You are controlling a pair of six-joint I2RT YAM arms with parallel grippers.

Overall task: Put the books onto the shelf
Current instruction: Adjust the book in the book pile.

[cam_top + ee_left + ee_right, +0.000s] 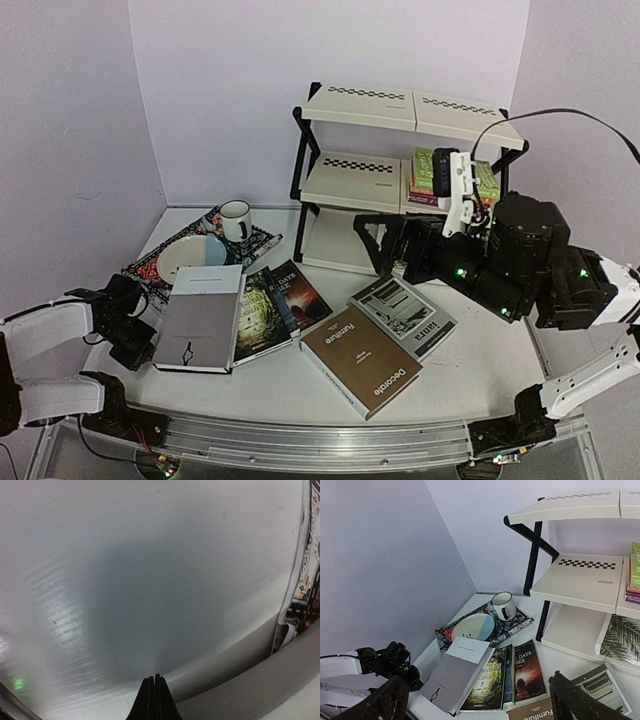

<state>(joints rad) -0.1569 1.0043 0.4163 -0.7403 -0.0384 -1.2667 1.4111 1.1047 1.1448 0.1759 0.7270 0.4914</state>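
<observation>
The left end effector (155, 682) is pressed together on nothing, the right end effector (480, 707) spread and empty. On the white worktop (470, 370) six books (360, 360) are left lying. On the black-framed, cream-panelled three-tier shelf (355, 180) a colourful paperback stack (440, 172) and a palm-leaf-covered book (625, 640) are stored.

On the shelf (355, 180), the middle tier lies open at left (stacked books (425, 170) fill its right end).

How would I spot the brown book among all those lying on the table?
Start at the three-tier shelf at the back and come straight toward the near table edge. The brown book lies flat there, beside a grey-white book. It alone has a plain brown cover with white lettering.
</observation>
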